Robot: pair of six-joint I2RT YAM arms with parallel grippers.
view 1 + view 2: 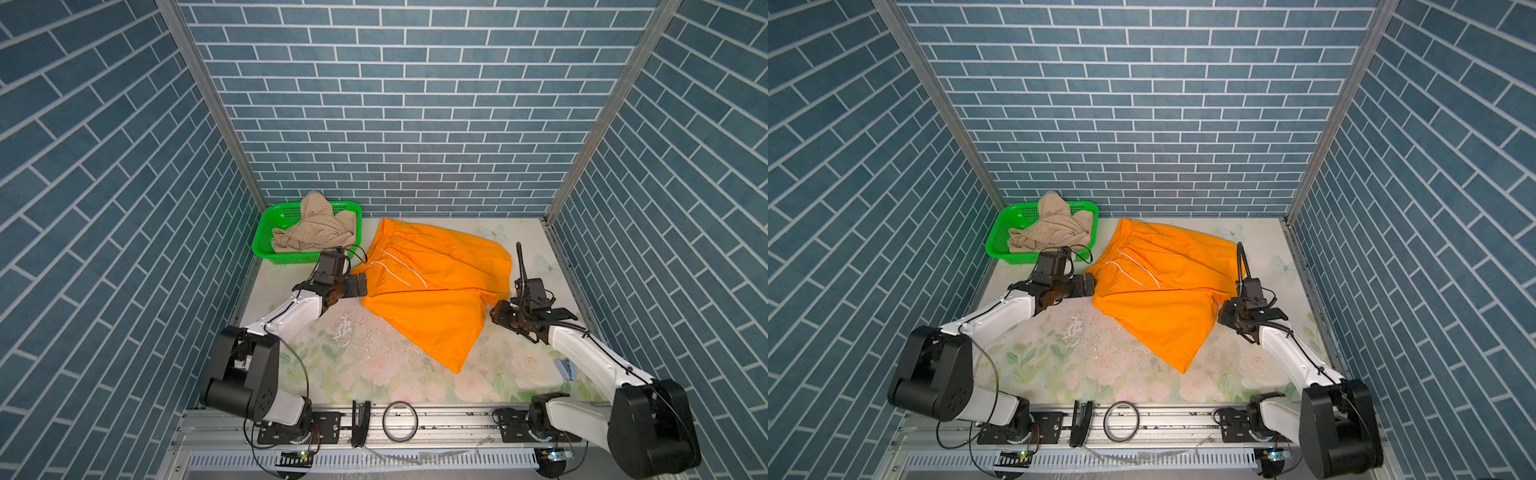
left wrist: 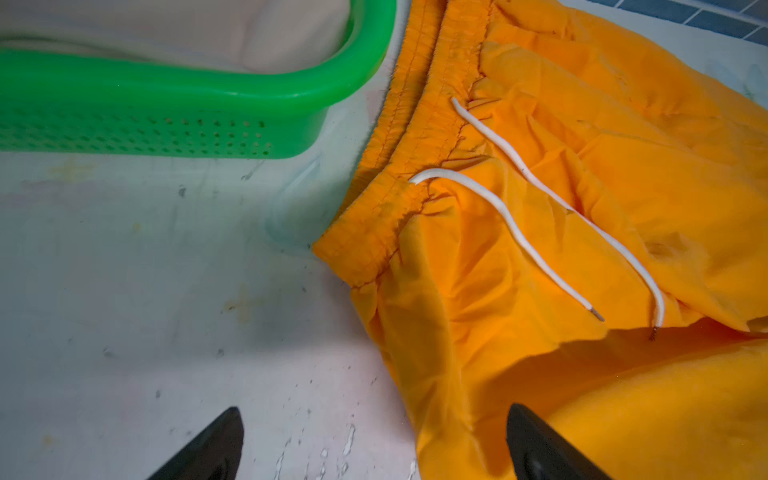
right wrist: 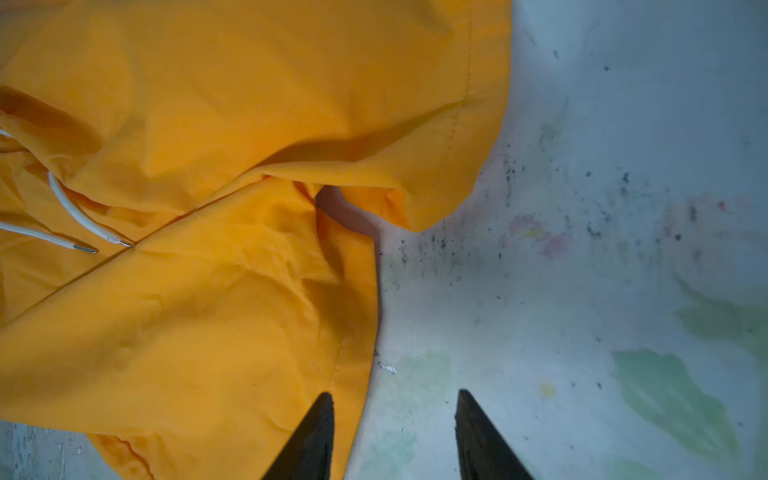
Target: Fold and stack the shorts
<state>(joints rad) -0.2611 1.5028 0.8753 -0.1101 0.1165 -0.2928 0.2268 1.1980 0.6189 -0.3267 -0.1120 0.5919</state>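
**Clerk:** Item one, orange shorts [image 1: 432,291]. They lie spread on the counter [image 1: 374,361], just right of the basket [image 1: 266,232] in both top views. The waistband [image 1: 376,249] faces your left arm, and both legs run off toward your right arm.

**Checker:** Agreed. Your long axis, waistband to hems, lies across the counter and slants nearer to you as it goes right.

**Clerk:** Item two, left gripper [image 1: 359,286]. The fingers are spread wide with nothing between them, just beside the near corner of the waistband. In the left wrist view, one fingertip sits over the cloth edge and the other over bare counter.

**Checker:** Item three, right gripper [image 1: 495,312]. The fingers are partly apart and hold nothing, right at the leg hems. In the right wrist view, one fingertip overlaps the hem of the near leg. The notch between the two legs lies straight ahead of the tips.

**Clerk:** Item four, beige shorts [image 1: 311,228]. They are bunched in the basket and spill over its far rim, well apart from both grippers but on your left arm's side.

**Checker:** My judgement: the orange pair lies lengthwise between your two sets of fingers, and each arm is nearest its own end. You would likely take the waistband corner with the left and the hem with the right. Nothing is folded or stacked yet.
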